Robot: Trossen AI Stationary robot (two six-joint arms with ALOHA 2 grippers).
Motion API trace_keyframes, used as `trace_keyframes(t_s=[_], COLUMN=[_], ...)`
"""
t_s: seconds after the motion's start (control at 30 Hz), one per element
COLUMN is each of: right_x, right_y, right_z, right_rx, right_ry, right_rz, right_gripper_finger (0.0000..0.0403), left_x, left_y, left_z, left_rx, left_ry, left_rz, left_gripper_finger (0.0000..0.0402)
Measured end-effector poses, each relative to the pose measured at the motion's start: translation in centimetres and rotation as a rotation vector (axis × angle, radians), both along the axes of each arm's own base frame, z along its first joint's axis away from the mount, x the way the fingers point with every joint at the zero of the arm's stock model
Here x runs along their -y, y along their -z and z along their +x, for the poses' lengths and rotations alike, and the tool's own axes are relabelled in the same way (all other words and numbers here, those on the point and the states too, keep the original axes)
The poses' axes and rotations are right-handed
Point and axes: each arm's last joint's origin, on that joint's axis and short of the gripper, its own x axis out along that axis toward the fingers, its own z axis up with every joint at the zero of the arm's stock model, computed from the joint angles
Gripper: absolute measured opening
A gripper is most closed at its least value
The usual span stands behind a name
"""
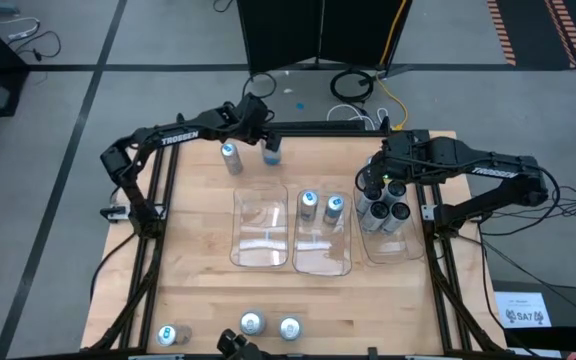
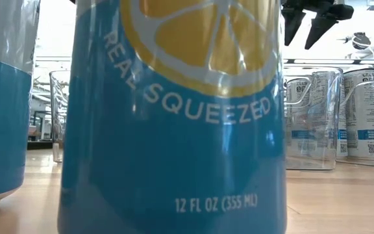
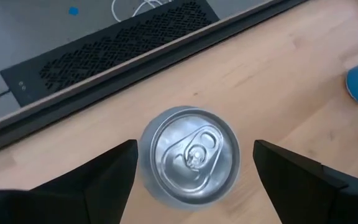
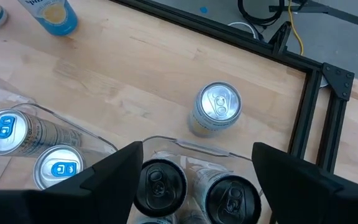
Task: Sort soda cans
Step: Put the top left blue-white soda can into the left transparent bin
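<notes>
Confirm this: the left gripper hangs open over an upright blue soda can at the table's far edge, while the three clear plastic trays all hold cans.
Not quite. The high view shows the left clear plastic tray empty; only the middle tray and right tray hold cans. The rest stands: the left gripper hangs open over the upright blue soda can at the far edge.
</notes>
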Motion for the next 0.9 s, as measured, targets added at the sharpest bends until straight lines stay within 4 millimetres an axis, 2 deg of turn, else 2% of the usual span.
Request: trace_keyframes(t_s=[0.43, 0.9], right_x=[0.0, 0.0], right_y=[0.0, 0.0], right_z=[0.0, 0.0], right_rx=[-0.002, -0.002], right_ry=[-0.004, -0.004], right_rz=[-0.001, 0.0], right_gripper_finger=[0.0295, 0.0295], left_x=[0.4, 0.7], left_y=[2.7, 2.8], left_z=[1.9, 2.1], left_rx=[-0.114, -0.115], left_ry=[0.094, 0.093], left_rz=[0.062, 0.066], left_gripper_finger=[0.0329, 0.0329])
